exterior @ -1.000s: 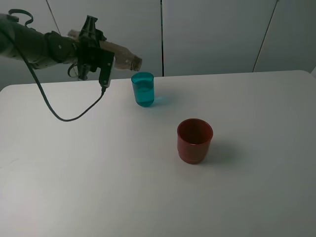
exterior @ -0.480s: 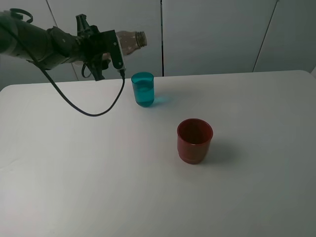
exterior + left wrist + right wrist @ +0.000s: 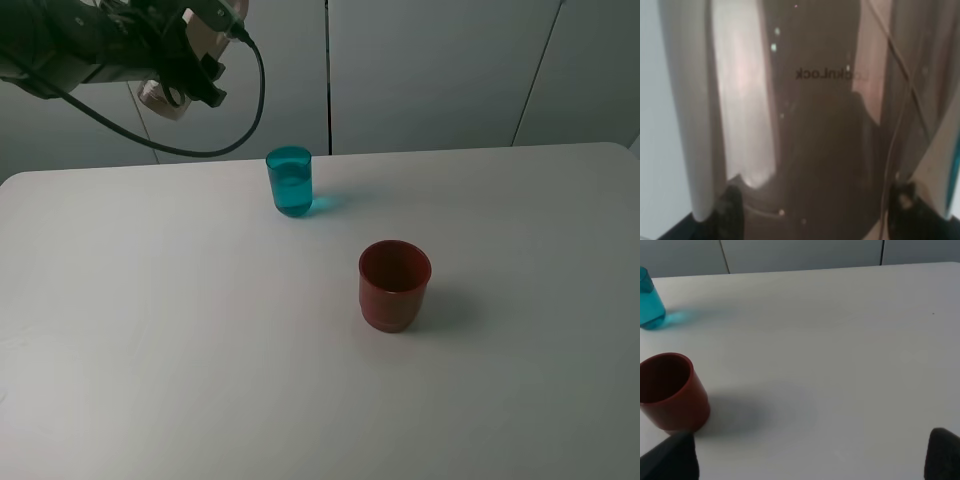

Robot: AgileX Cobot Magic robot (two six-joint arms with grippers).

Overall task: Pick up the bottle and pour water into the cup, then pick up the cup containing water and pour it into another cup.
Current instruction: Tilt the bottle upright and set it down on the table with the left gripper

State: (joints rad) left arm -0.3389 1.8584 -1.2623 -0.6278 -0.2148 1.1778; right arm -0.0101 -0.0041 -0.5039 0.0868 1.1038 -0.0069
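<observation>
Holding the bottle (image 3: 815,125) tight in my left gripper (image 3: 190,55), high, to one side of the cup (image 3: 289,180). It looks light, slippery; grab its middle.

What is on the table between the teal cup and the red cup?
Nothing. The stretch of white table between the teal cup and the red cup is bare. The exterior high view shows this, and the right wrist view agrees.
</observation>
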